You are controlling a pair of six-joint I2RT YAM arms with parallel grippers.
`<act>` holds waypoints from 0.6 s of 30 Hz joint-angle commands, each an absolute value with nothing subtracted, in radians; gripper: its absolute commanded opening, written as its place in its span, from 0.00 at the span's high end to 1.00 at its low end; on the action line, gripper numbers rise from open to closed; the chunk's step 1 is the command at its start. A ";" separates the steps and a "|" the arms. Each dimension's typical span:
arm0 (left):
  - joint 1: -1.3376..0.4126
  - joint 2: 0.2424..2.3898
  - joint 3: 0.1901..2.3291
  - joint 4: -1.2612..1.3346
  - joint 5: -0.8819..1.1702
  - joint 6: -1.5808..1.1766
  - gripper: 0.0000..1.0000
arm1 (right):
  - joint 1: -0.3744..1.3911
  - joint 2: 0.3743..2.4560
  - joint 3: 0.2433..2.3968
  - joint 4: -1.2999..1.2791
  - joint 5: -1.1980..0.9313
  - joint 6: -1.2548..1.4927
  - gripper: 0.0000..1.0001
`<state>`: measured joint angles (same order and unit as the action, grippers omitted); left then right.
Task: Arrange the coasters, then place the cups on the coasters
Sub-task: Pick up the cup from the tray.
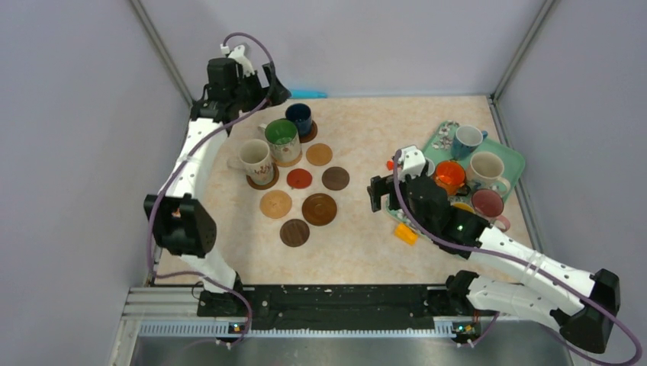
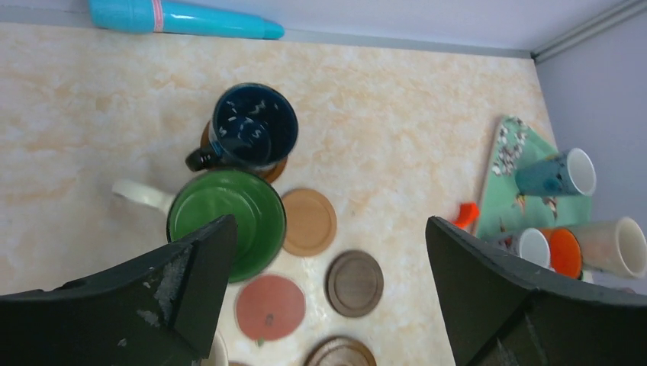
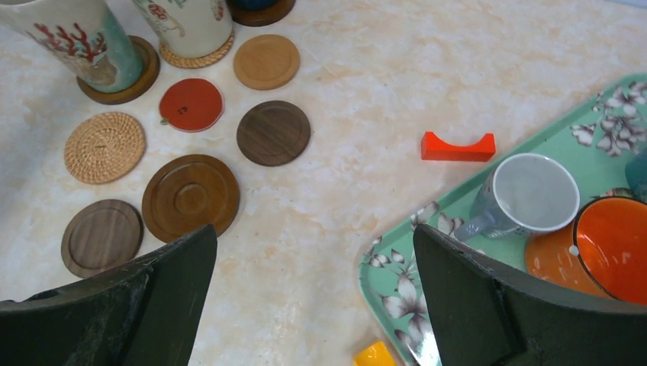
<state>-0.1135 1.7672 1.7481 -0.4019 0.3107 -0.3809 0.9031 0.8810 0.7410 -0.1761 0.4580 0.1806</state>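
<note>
The dark blue cup (image 2: pixel 254 126), the green cup (image 2: pixel 226 217) and the patterned cup (image 3: pixel 84 38) stood at the left of the worktop (image 1: pixel 358 130); six bare coasters (image 3: pixel 104 147) lay beside them. The left claw (image 2: pixel 328 229) hung above them, jaws wide, holding nothing; the right claw (image 3: pixel 313 236) hovered wide and empty beside the teal tray (image 3: pixel 397 282). Fetching the white cup (image 3: pixel 532 191) looked like the next step; it sat close against the orange cup (image 3: pixel 614 248), so a rim pinch clear of handle and neighbour, a straight lift, then centring on the dark brown coaster (image 3: pixel 273 133) seemed wisest.

Beige marbled tabletop (image 1: pixel 366 137), cluster of round brown and red coasters (image 1: pixel 319 209), teal floral tray (image 3: pixel 400 286), orange block (image 3: pixel 458 146), yellow block (image 1: pixel 406 233), turquoise tube (image 2: pixel 183 17).
</note>
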 commanded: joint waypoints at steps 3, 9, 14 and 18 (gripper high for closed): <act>-0.172 1.461 1.543 -0.529 0.315 -0.339 0.01 | 0.894 0.914 0.809 -0.268 0.613 0.302 0.01; -0.286 1.177 1.245 -0.510 0.266 -0.319 0.01 | 0.684 0.910 0.803 -0.331 0.542 0.283 0.13; -0.303 0.990 0.997 -0.461 0.239 -0.332 0.01 | 0.546 0.939 0.801 -0.273 0.368 0.165 0.33; -0.303 0.843 0.856 -0.412 0.166 -0.337 0.01 | 0.493 1.020 0.834 -0.204 0.270 0.061 0.55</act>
